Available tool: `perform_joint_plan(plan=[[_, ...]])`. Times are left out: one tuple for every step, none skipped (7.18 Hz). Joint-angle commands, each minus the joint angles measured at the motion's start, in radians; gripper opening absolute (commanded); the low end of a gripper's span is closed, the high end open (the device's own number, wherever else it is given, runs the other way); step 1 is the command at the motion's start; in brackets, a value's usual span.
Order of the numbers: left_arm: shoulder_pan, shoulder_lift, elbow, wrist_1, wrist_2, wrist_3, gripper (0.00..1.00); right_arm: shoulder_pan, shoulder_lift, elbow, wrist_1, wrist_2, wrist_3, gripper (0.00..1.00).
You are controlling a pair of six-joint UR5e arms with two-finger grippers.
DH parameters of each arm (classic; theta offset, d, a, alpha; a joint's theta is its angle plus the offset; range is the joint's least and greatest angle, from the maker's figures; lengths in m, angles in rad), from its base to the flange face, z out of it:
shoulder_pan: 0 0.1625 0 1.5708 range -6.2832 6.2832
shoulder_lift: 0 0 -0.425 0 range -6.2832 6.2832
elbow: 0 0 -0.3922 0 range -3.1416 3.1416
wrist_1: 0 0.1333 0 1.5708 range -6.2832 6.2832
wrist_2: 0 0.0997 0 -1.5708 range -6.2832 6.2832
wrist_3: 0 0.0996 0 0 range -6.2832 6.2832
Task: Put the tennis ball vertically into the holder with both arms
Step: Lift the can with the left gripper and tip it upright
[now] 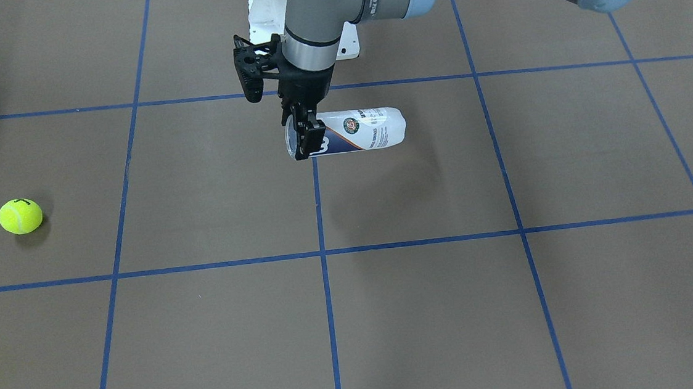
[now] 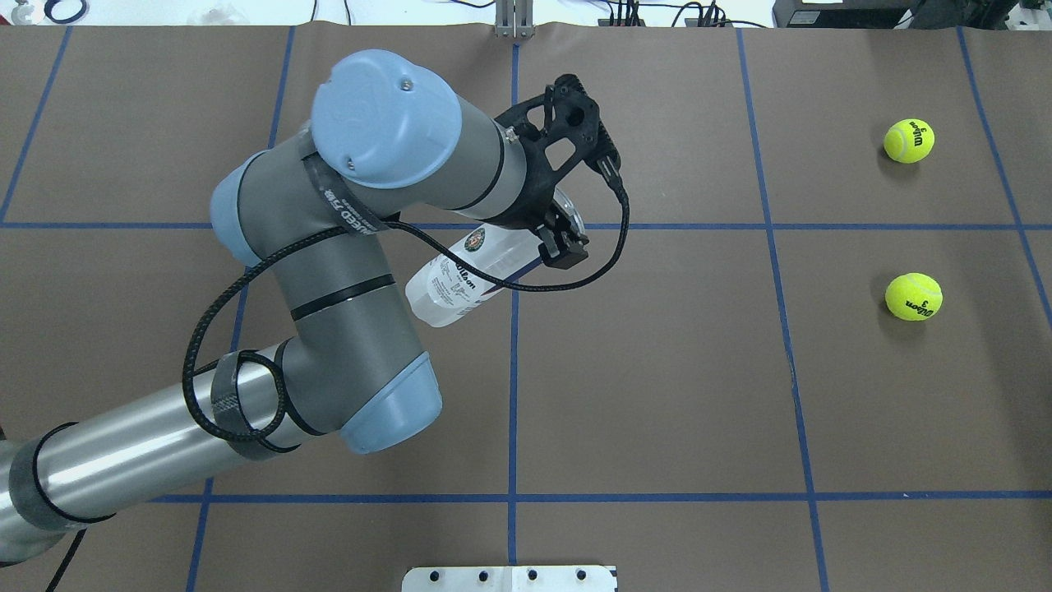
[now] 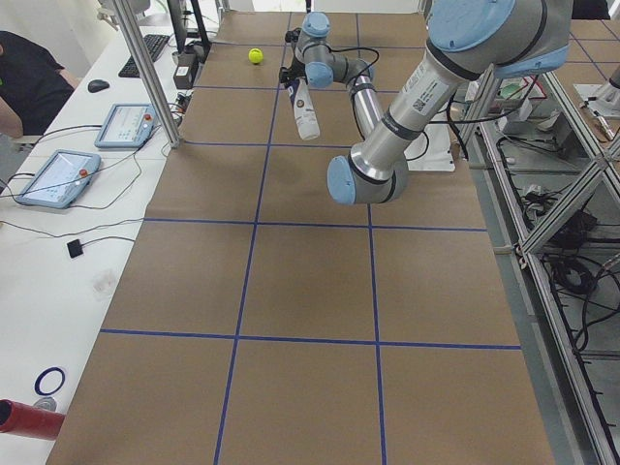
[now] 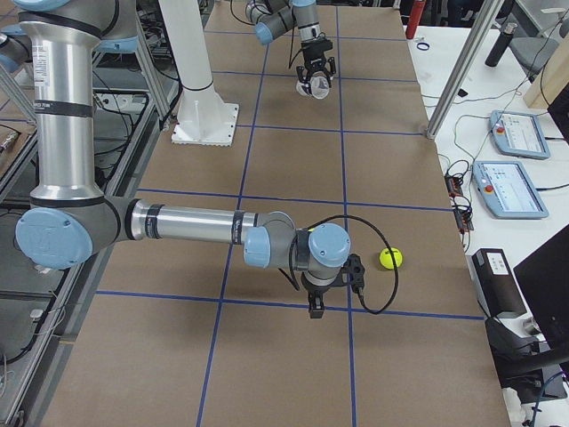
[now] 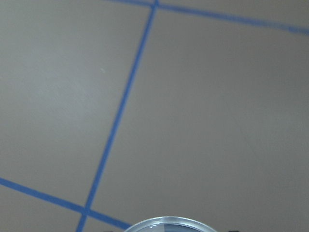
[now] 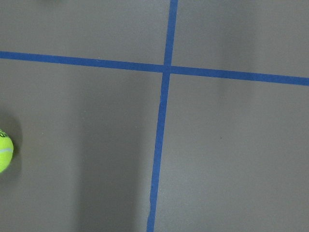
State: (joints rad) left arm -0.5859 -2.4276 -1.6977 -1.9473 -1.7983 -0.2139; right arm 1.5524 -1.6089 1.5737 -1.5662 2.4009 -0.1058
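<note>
My left gripper [image 1: 308, 139] is shut on the holder [image 1: 357, 130], a clear can with a white and navy label, close to its open end. The holder hangs nearly level above the table in the overhead view [image 2: 460, 275], and its rim shows at the bottom of the left wrist view [image 5: 169, 224]. Two yellow tennis balls [image 2: 908, 141] [image 2: 913, 296] lie on the table far to the right. My right gripper [image 4: 313, 307] shows only in the exterior right view, hanging over the table near one ball [image 4: 390, 258]; I cannot tell if it is open or shut.
The white pedestal base [image 2: 509, 578] stands at the table's near edge by the robot. Blue tape lines [image 2: 514, 370] cross the brown table. One ball shows at the left edge of the right wrist view [image 6: 4, 150]. Tablets and cables lie along the operators' side [image 4: 507, 187].
</note>
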Motion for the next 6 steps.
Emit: perform_joint_plan(plan=[[-0.011, 0.085, 0.009, -0.337, 0.098, -0.158, 0.23, 0.0, 0.004, 0.008, 0.002, -0.002, 0.002, 1.0], [-0.011, 0.117, 0.03, -0.448, 0.167, -0.183, 0.23, 0.0, 0.003, 0.02, 0.002, -0.002, 0.005, 0.99], [-0.009, 0.151, 0.051, -0.56, 0.195, -0.226, 0.23, 0.0, 0.003, 0.028, 0.002, 0.0, 0.006, 0.99], [-0.009, 0.174, 0.088, -0.685, 0.198, -0.293, 0.23, 0.0, 0.004, 0.028, 0.002, 0.0, 0.008, 1.0], [0.0, 0.2, 0.139, -0.852, 0.282, -0.347, 0.24, 0.0, 0.009, 0.028, 0.002, -0.002, 0.008, 0.99], [0.006, 0.211, 0.212, -1.001, 0.336, -0.351, 0.24, 0.0, 0.012, 0.028, 0.002, -0.002, 0.008, 0.99]])
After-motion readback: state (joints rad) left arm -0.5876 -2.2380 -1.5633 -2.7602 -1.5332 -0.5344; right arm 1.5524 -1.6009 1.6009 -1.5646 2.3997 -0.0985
